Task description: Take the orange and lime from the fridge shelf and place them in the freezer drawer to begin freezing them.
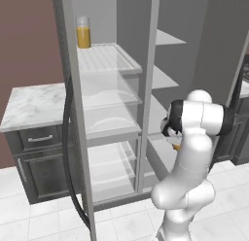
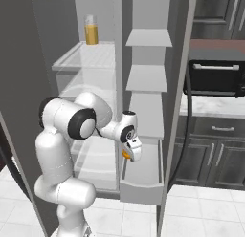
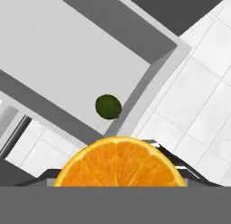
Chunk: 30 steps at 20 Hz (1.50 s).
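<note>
- Holding the orange clenched in my pincer, I am positioned above the open freezer drawer, near its left wall in the right base view. The hand view shows the cut face of the fruit close to the lens.
- Location of the second item: the lime already lies on the drawer floor, close to one wall and near a corner. The fridge shelf carries a glass of orange juice at its back left corner.
- Risk 1, missed drop: in the hand view the orange sits over the drawer wall and the floor tiles beyond it. Judged from this, a release here could land the fruit on the rim, from which it may roll out onto the tiles.
- Risk 2, collision: a drop directly over the lime could knock it or bounce the orange.
- Risk 3, contact: lowering the pincer near the left wall may strike the rim.
- Recommended: centre over bare drawer floor before releasing.
</note>
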### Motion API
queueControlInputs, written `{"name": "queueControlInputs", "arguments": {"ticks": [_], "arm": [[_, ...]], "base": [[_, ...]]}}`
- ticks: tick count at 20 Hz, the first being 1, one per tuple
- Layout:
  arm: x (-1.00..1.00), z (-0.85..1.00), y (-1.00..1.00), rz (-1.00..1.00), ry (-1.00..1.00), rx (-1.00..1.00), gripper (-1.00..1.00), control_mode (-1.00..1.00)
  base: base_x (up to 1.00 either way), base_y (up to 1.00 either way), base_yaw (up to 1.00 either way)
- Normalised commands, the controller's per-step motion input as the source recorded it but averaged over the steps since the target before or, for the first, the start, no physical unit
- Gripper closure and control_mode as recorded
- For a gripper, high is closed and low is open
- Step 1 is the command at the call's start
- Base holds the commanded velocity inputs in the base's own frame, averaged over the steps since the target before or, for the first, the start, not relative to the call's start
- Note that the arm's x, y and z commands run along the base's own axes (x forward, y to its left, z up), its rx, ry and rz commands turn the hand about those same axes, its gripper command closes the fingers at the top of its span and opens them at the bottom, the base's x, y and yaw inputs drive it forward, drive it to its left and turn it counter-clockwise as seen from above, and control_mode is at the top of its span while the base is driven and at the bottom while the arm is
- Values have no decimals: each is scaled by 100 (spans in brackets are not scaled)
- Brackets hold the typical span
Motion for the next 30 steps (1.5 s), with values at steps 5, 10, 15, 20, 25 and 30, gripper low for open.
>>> {"name": "queueControlInputs", "arguments": {"ticks": [5, 10, 15, 20, 25, 30], "arm": [[21, -63, -4, -6, 0, 1, 100, -100], [17, -56, -2, -3, 0, 3, 100, -100], [10, -58, -1, 0, 0, 2, 100, -100], [0, -47, -4, 0, 0, 1, 100, -100], [-2, -37, 0, 0, 0, 0, 100, -100], [-6, -25, 0, 0, 0, 1, 100, -100]], "base": [[0, 0, 0], [0, 0, 0], [0, 0, 0], [0, 0, 0], [0, 0, 0], [0, 0, 0]]}}
